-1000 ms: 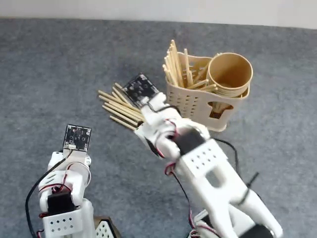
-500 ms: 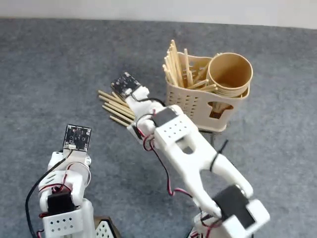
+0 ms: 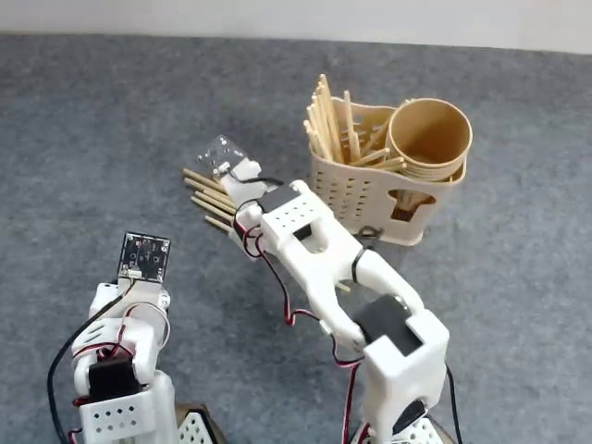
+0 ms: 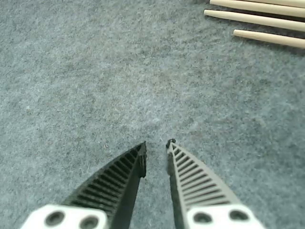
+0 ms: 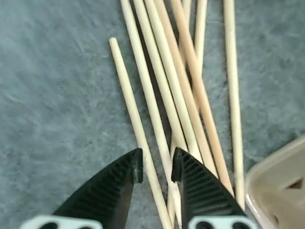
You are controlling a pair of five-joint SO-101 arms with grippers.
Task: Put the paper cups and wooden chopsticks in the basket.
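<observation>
Several loose wooden chopsticks (image 3: 205, 190) lie fanned on the grey carpet left of the basket (image 3: 361, 194). The cream slotted basket holds a bundle of upright chopsticks (image 3: 328, 120) and stacked paper cups (image 3: 430, 134). My right arm's wrist (image 3: 222, 157) hangs over the loose pile. In the right wrist view my right gripper (image 5: 156, 164) is partly open just above the chopsticks (image 5: 162, 86), and two sticks show through the gap between its fingers. My left gripper (image 4: 156, 144) is slightly open and holds nothing, low over bare carpet, with chopstick ends (image 4: 257, 19) ahead of it.
Grey carpet covers the table, with free room to the left and in front of the pile. A corner of the basket (image 5: 276, 186) stands close beside my right gripper. My left arm (image 3: 143, 259) rests at the near left.
My right arm has lowered its gripper over the loose chopsticks. The left arm has not moved.
</observation>
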